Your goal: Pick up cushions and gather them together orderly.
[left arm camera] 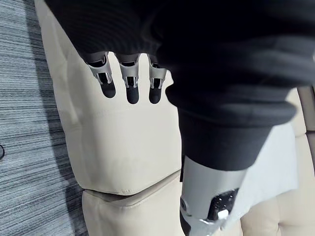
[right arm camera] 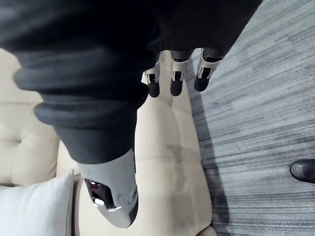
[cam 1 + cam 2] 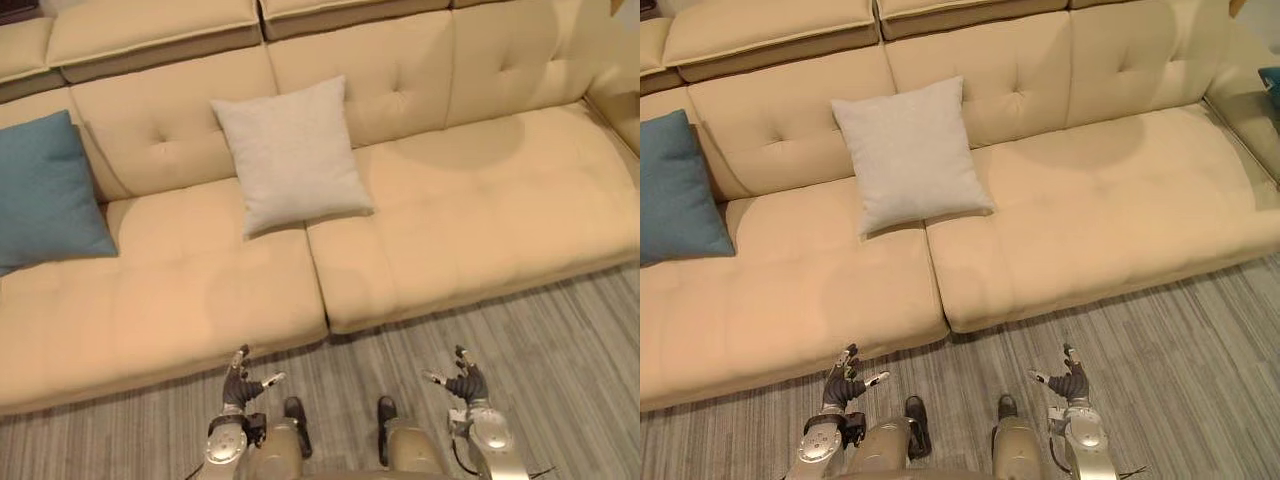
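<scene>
1. Plainly, nothing is gathered yet: the white cushion (image 3: 293, 152) leans on the sofa (image 3: 480, 220) backrest, over the seam between two seats. The blue cushion (image 3: 45, 190) leans at the sofa's left end, well apart from it.
2. Both are propped nearly upright, so an upper corner of each is probably free to grasp.
3. The left hand (image 3: 240, 382) and right hand (image 3: 462, 380) hang low over the floor (image 3: 560, 340) before the sofa, fingers loosely spread, holding nothing.
4. The white cushion sits nearest between the hands, so it probably goes first, toward the blue.
</scene>
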`<state>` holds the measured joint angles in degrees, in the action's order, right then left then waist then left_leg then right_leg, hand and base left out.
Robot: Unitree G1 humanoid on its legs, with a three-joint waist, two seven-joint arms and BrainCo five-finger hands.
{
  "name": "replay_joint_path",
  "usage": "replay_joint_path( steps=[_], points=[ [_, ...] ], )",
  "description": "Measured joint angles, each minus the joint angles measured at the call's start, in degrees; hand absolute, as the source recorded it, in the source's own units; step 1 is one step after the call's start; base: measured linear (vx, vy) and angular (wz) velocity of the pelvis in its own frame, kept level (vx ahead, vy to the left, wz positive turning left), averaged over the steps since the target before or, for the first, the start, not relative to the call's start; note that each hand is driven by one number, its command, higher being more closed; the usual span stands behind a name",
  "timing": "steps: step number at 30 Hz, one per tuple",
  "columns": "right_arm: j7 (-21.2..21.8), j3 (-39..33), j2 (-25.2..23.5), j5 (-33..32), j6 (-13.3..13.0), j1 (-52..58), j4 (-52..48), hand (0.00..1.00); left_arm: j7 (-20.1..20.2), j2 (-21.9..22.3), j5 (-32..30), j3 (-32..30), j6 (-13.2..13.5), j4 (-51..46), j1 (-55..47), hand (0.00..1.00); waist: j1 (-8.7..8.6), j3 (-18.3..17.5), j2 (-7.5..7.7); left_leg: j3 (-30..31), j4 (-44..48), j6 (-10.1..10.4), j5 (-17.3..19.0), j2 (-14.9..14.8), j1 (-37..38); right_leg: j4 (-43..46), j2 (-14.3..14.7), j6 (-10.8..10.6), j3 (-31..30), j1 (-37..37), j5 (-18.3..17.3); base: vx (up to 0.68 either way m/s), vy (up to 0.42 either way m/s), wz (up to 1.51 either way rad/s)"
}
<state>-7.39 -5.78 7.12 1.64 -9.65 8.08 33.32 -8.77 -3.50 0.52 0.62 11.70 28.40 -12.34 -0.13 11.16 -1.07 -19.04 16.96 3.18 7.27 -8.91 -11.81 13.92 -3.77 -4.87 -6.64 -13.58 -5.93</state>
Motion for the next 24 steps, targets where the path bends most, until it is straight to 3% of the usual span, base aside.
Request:
replay_joint_path(
  steps=[4, 6, 7, 8, 9, 10, 12, 13, 15, 17, 18, 19, 20, 21, 22, 23, 24],
  points=[
    [-0.03, -0.03, -0.75, -0.97, -0.27, -0.08, -3.0, 0.0, 0.0, -0.77, -0.08, 1.36, -0.02, -0.87, 0.3, 0.0, -1.03, -0.03, 0.09, -4.9, 3.3, -0.83, 3.3, -1.48, 0.77, -2.54, 2.46, -0.85, -8.32, -2.46, 4.79, 0.02, 0.104, -1.31],
    [-0.05, -0.02, -0.82, -1.62, -0.3, -0.79, -2.56, 0.0, -0.01, -1.26, -0.08, 1.59, -0.06, -0.92, 1.23, 0.0, -1.91, -0.02, 0.0, -8.73, 3.89, -0.92, 4.52, -2.85, 1.0, -4.38, 3.64, -0.72, -8.15, -4.39, 8.66, -0.05, 0.044, -1.6],
    [-0.16, 0.0, -1.41, -1.84, -0.26, -1.53, -2.22, 0.0, -0.07, -1.66, -0.07, 1.53, -0.11, -0.98, 2.46, 0.0, -2.46, 0.22, 0.52, -14.6, 3.89, -1.34, 5.4, -4.81, 2.29, -5.78, 2.71, 3.45, 1.35, -5.13, 9.16, -0.06, 0.004, -1.6],
    [-0.16, -0.03, -1.28, -1.89, -0.22, -1.84, -1.86, 0.0, -0.07, -1.78, -0.05, 1.62, -0.18, -0.93, 3.06, 0.0, -2.59, 0.27, 0.6, -16.92, 3.91, -1.3, 5.67, -5.23, 3.14, -4.82, 1.69, 5.38, 6.79, -6.04, 7.85, -0.04, -0.009, -2.03],
    [-0.17, -0.08, -0.72, -2.1, -0.16, -2.11, -0.51, 0.0, -0.07, -1.76, -0.05, 1.98, -0.21, -1.32, 4.01, 0.0, -3.4, 0.46, -0.01, -21.36, 3.72, -0.9, 6.17, -6.37, 5.54, -3.08, -1.58, 9.35, 19.61, -6.39, 5.11, 0.07, 0.001, -1.83],
    [-0.17, 0.0, -0.61, -2.14, -0.06, -2.9, 0.26, 0.0, -0.05, -2.01, -0.06, 2.17, -0.21, -2.01, 4.12, 0.0, -3.54, 0.44, -0.3, -25.23, 4.0, -0.18, 6.87, -7.44, 7.74, -2.0, -4.17, 10.8, 29.23, -5.51, 4.13, 0.07, 0.004, -1.87],
    [-0.22, 0.0, -0.6, -2.17, 0.0, -4.07, 1.41, 0.0, -0.02, -2.54, -0.04, 2.24, -0.22, -2.15, 4.52, 0.0, -3.6, 0.38, -0.42, -30.78, 3.95, 0.68, 7.43, -8.42, 11.39, -0.08, -7.17, 11.51, 41.68, -3.63, 3.69, 0.11, -0.084, -1.76],
    [-0.28, 0.0, -0.58, -2.18, 0.0, -4.25, 1.37, 0.0, 0.0, -2.57, -0.04, 2.24, -0.23, -2.17, 4.8, 0.0, -3.58, 0.35, -0.39, -32.03, 3.89, 0.88, 7.42, -8.48, 12.31, 0.47, -7.56, 11.59, 43.64, -3.54, 3.88, 0.15, -0.167, -1.93],
    [-0.27, 0.02, -0.41, -2.17, 0.0, -4.58, 1.25, 0.0, 0.1, -2.39, -0.04, 2.5, -0.28, -2.05, 5.96, 0.0, -3.63, 0.44, -0.91, -33.23, 4.39, 2.19, 8.21, -9.58, 15.82, 2.51, -5.65, 8.87, 40.84, -4.44, 4.09, 0.2, -0.225, -1.81],
    [-0.22, 0.08, -0.18, -2.14, 0.0, -4.04, 1.24, 0.0, 0.93, -2.27, -0.06, 3.9, -0.29, -1.8, 6.98, 0.0, -4.13, 0.1, -2.09, -31.9, 13.53, 3.12, 6.92, -14.56, 17.08, 5.5, -2.51, 8.85, 35.76, -4.61, 1.03, 0.29, -0.234, -1.52],
    [-0.23, 0.12, -0.03, -2.14, 0.01, -4.01, 1.23, 0.0, 1.14, -2.18, -0.06, 4.19, -0.29, -1.79, 7.22, 0.0, -4.09, 0.02, -2.25, -30.48, 17.13, 2.07, 5.78, -16.13, 16.89, 6.18, -1.62, 8.97, 34.43, -4.44, 0.29, 0.3, -0.19, -1.07],
    [-0.24, 0.23, 0.12, -2.15, 0.02, -3.81, 1.23, 0.0, 1.23, -1.89, -0.05, 4.83, -0.28, -1.61, 7.47, 0.0, -4.11, 0.13, -2.53, -27.03, 23.34, -2.66, 2.73, -18.33, 15.82, 6.4, 0.17, 9.11, 32.53, -3.39, -0.66, 0.33, -0.207, -1.22],
    [-0.55, 1.25, -0.3, -2.14, 0.08, -3.55, 1.09, 0.0, 1.1, -1.03, 0.04, 5.0, -0.28, -0.91, 7.17, 0.0, -3.81, 0.46, -2.77, -18.57, 31.29, -9.45, -2.94, -19.27, 13.0, 5.41, 2.06, 9.76, 29.14, -0.67, -1.54, 0.4, -0.15, -1.66],
    [-1.51, 2.37, 0.02, -2.14, 0.09, -3.9, 0.56, 0.0, 0.93, 0.04, 0.22, 5.13, -0.25, -0.83, 6.38, 0.0, -2.79, 0.83, -2.57, -6.17, 37.83, -3.88, 0.93, -15.0, 7.88, 4.77, 3.27, 10.6, 24.85, 0.87, -2.82, 0.33, -0.059, -1.63],
    [-1.66, 2.71, 0.01, -2.14, 0.06, -4.22, 0.41, 0.0, 0.85, 0.24, 0.49, 5.36, -0.22, -0.82, 6.29, 0.0, -1.96, 0.79, -2.71, -1.75, 39.85, -2.41, 2.94, -12.39, 5.54, 4.82, 3.53, 10.72, 22.94, 1.37, -3.29, 0.31, 0.08, -1.83],
    [-2.08, 4.3, 0.05, -2.12, 0.1, -4.88, 0.41, 0.0, 0.76, 0.18, 1.14, 5.67, -0.21, -0.83, 5.68, 0.0, -0.49, 1.11, -2.45, 6.08, 41.71, -1.71, 6.42, -6.91, 0.55, 4.74, 3.94, 10.4, 19.03, 3.2, -4.15, 0.33, 0.099, -1.5],
    [-2.42, 4.96, -0.16, -2.12, 0.1, -4.9, 0.41, 0.0, 0.2, 0.02, 1.15, 5.89, -0.19, -0.87, 4.99, 0.0, 0.01, 1.6, -1.76, 9.6, 40.63, -1.95, 7.99, -4.32, -3.37, 4.14, 4.02, 9.72, 17.02, 5.33, -4.9, 0.35, 0.103, -1.28]
  ],
)
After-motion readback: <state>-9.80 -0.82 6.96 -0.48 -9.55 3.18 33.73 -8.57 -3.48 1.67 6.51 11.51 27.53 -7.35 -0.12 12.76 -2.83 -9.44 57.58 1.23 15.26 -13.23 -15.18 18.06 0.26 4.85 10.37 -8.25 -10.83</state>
